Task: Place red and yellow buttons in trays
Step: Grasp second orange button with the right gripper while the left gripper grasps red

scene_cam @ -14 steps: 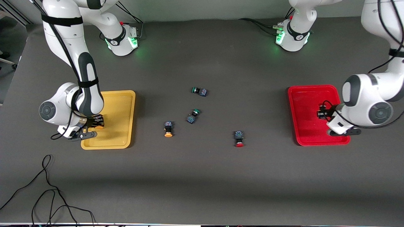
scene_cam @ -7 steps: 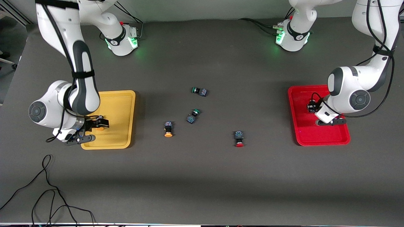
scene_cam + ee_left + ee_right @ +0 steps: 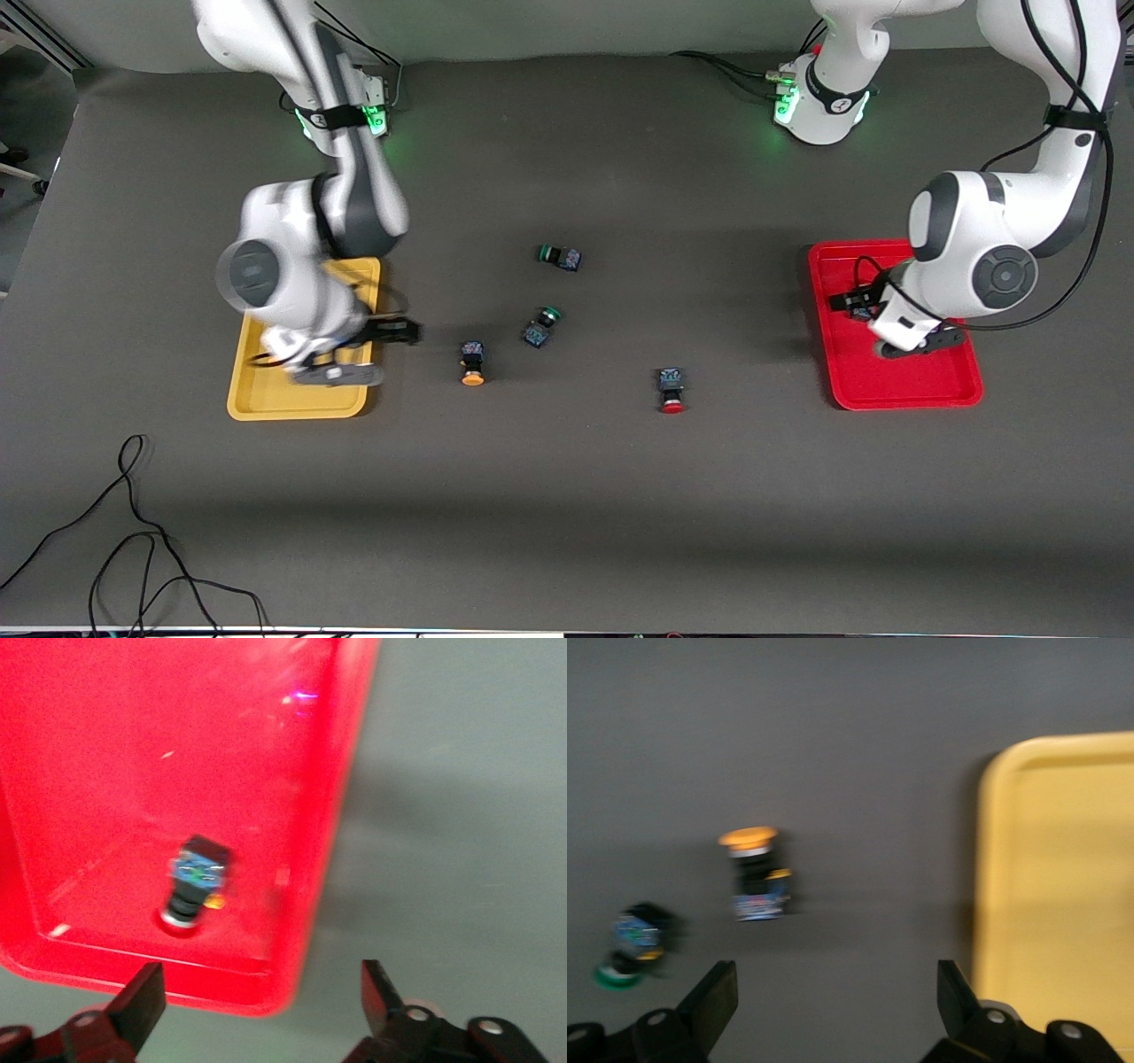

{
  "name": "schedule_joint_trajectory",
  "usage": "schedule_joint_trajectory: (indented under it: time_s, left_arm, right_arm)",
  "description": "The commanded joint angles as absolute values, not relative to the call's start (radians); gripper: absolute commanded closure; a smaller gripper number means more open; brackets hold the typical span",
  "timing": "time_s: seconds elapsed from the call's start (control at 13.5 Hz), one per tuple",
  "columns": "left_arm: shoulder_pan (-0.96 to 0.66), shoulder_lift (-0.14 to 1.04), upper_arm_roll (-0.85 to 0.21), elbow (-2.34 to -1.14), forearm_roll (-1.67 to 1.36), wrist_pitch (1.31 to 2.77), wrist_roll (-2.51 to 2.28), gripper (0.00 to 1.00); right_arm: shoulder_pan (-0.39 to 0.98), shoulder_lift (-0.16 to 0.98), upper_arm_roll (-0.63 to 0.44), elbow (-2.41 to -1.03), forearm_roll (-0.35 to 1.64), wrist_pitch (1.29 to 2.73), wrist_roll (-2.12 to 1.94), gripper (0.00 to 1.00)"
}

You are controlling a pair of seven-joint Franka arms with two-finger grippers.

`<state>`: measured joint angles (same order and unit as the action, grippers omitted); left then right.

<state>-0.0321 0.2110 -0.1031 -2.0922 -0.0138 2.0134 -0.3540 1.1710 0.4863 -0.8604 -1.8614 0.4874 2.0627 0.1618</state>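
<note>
My right gripper [image 3: 397, 332] is open and empty, just off the mustard yellow tray [image 3: 266, 399] on its side toward the table's middle. In the right wrist view the gripper [image 3: 833, 992] is over bare table beside the tray [image 3: 1063, 886]. A yellow-capped button [image 3: 472, 363] [image 3: 753, 873] lies near it. A red-capped button [image 3: 671, 390] lies toward the red tray [image 3: 912, 390]. My left gripper [image 3: 852, 306] [image 3: 261, 992] is open and empty over that tray's rim [image 3: 310, 904]. A red-capped button [image 3: 197, 881] lies in the tray. The right arm hides much of the yellow tray's floor.
Two green-capped buttons [image 3: 558, 257] [image 3: 542, 325] lie in the table's middle, farther from the front camera than the yellow one; one shows in the right wrist view [image 3: 633, 943]. Loose black cables [image 3: 133, 532] lie near the front edge at the right arm's end.
My right gripper has left the yellow tray and swung toward the table's middle. My left gripper has shifted across the red tray to its edge, leaving a red button in the tray.
</note>
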Motion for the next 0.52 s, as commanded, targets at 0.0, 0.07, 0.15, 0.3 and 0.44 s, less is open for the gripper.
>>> schedule_joint_trajectory:
  time_s: [0.0, 0.07, 0.15, 0.3, 0.44]
  left_arm:
    - [-0.173, 0.343, -0.104, -1.886, -0.026, 1.971, -0.55, 0.0]
    - [-0.213, 0.418, -0.104, -1.787, -0.061, 1.971, -0.611, 0.0]
    - [-0.247, 0.513, -0.104, -1.664, -0.108, 1.97, -0.662, 0.0]
    - [-0.291, 0.661, -0.104, -1.475, -0.133, 1.962, -0.699, 0.0]
    - [-0.345, 0.739, -0.103, -1.408, -0.13, 1.98, -0.744, 0.0]
  right_arm:
    - [1.172, 0.615, -0.796, -1.821, 0.587, 2.184, 0.213, 0.0]
    - [1.17, 0.661, -0.773, -1.822, 0.618, 2.251, 0.204, 0.0]
    - [1.167, 0.698, -0.743, -1.822, 0.649, 2.302, 0.201, 0.0]
    - [1.157, 0.75, -0.7, -1.824, 0.684, 2.399, 0.198, 0.0]
    - [1.149, 0.778, -0.698, -1.824, 0.708, 2.425, 0.17, 0.0]
